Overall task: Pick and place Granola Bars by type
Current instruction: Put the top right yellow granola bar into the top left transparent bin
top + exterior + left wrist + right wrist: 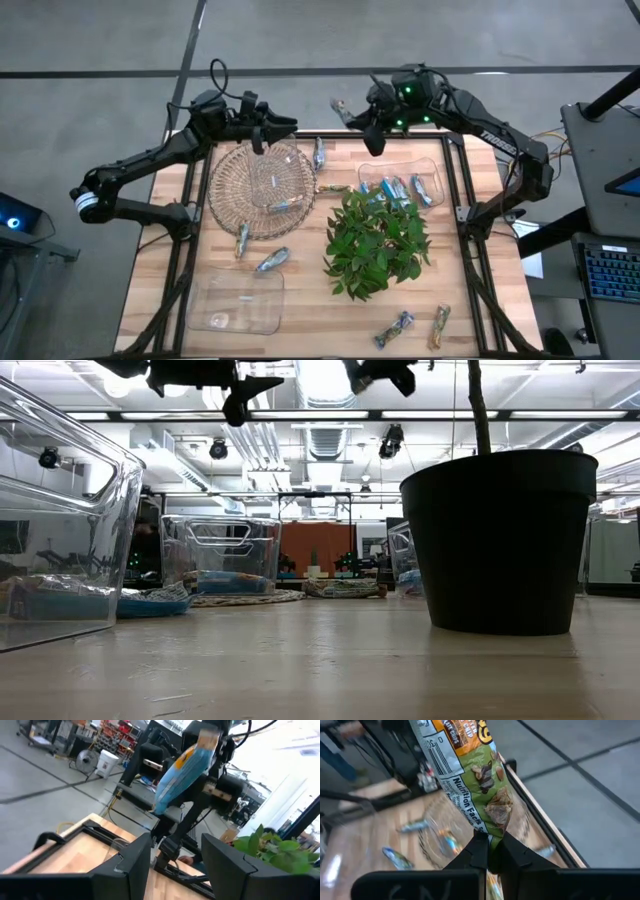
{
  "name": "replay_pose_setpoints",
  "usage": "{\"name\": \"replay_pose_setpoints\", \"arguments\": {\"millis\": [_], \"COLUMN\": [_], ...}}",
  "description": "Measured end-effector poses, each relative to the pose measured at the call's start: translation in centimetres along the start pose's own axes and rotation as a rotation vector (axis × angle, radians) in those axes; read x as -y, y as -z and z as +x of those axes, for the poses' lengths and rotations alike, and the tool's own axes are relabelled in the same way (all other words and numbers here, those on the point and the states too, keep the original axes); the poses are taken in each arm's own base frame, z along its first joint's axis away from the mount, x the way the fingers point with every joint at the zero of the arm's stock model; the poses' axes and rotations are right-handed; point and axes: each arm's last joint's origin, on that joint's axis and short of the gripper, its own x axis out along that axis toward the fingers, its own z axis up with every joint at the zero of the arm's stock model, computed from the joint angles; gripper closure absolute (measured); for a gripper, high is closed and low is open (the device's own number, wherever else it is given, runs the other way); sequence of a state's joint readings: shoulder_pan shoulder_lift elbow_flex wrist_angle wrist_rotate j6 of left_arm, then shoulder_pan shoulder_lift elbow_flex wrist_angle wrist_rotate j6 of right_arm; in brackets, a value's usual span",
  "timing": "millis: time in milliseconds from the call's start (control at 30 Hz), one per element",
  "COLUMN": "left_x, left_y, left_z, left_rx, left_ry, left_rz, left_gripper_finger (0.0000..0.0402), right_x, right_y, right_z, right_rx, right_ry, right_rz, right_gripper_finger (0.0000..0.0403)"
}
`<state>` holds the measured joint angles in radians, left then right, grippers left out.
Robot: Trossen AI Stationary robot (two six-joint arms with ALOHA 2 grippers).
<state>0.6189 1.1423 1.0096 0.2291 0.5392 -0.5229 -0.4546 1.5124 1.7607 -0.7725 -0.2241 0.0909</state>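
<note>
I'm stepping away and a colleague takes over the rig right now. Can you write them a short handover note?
Right gripper: shut on a green-and-white wrapped granola bar, raised over the table's far edge.
Left gripper: open, empty, hovering above the far rim of the round wire basket.
Placed so far: one blue bar in the wire basket; several silvery-blue bars in the clear tray behind the green leafy plant.
Near clear tray: appears empty.
Left: loose bars lie beside the basket, in front of it, and at the near right edge.
</note>
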Motion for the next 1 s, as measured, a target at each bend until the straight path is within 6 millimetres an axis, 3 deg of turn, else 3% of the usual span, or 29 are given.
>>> {"name": "replay_pose_setpoints", "arguments": {"millis": [300, 667, 1000], "left_x": [0.0, 0.9, 2.4], "left_y": [-0.4, -1.5, -2.6], "left_z": [0.0, 0.1, 0.4], "left_rx": [0.061, 0.101, 0.117], "left_ry": [-0.042, -0.055, -0.013], "left_rz": [0.147, 0.277, 0.341], "left_gripper_finger": [0.0233, 0.0166, 0.0164], "right_x": [-0.8, -1.3, -1.4], "right_y": [-0.5, -0.5, -1.0], "right_z": [1.4, 4.7, 6.3], "right_rx": [0.055, 0.067, 0.123], "right_ry": [-0.061, -0.113, -0.175], "right_rz": [0.015, 0.043, 0.051], "right_gripper_finger": [0.0395, 0.0395, 0.0395]}}
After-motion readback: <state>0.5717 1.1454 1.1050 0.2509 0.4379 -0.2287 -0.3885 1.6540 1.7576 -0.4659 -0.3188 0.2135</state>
